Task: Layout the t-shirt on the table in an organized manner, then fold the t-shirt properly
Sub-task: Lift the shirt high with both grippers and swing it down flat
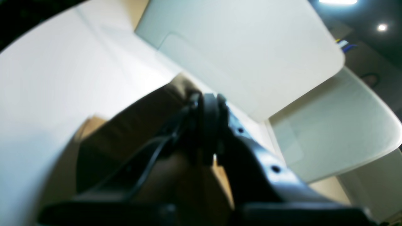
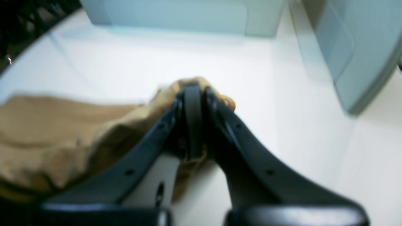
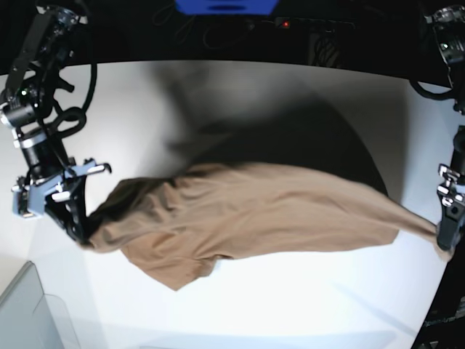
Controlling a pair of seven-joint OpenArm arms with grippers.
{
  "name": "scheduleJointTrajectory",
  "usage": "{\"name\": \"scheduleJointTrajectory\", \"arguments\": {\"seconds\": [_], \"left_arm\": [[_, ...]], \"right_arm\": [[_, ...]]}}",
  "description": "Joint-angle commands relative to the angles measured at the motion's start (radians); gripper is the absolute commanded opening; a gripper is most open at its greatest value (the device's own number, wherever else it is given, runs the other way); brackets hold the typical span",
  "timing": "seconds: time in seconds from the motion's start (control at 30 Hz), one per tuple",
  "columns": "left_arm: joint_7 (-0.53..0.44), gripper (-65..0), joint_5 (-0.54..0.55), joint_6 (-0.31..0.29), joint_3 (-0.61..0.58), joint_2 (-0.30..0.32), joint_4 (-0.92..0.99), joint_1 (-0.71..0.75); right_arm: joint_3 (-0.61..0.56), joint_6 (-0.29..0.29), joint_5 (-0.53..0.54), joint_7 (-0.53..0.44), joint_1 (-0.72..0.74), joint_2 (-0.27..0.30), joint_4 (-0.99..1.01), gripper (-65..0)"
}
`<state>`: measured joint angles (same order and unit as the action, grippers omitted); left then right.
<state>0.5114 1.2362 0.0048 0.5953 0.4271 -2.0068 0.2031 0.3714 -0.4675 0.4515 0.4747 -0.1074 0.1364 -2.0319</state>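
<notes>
The brown t-shirt [image 3: 240, 211] is stretched sideways between my two grippers, over the white table [image 3: 305, 305], and throws a wide shadow behind it. In the base view my right gripper [image 3: 76, 229] is on the left, shut on one end of the cloth. My left gripper [image 3: 445, 240] is at the table's right edge, shut on the other, drawn-out end. The right wrist view shows the right gripper [image 2: 192, 91] pinching bunched t-shirt [image 2: 62, 131]. In the left wrist view the left gripper [image 1: 209, 100] is closed on dark folds of the t-shirt [image 1: 132, 125].
A grey translucent bin corner [image 3: 29, 313] sits at the table's front left. The wrist views show pale bins [image 1: 245, 53] [image 2: 355, 47] near both grippers. Black arm bases and cables stand along the far edge.
</notes>
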Motion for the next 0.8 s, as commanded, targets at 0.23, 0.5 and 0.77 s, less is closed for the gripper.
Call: {"name": "scheduleJointTrajectory", "arguments": {"seconds": [0.23, 0.5, 0.77], "left_arm": [[-0.030, -64.6, 0.047, -0.007, 0.015, 0.117, -0.015, -0.172], [-0.032, -64.6, 0.049, -0.009, 0.016, 0.174, -0.013, -0.279], [-0.032, -64.6, 0.040, -0.009, 0.008, 0.106, 0.085, -0.291]], "right_arm": [[0.008, 0.006, 0.017, -0.222, 0.171, 0.004, -0.019, -65.0], [0.008, 0.006, 0.017, -0.370, 0.259, -0.011, -0.020, -65.0], [0.056, 0.006, 0.016, -0.345, 0.272, -0.040, 0.067, -65.0]]}}
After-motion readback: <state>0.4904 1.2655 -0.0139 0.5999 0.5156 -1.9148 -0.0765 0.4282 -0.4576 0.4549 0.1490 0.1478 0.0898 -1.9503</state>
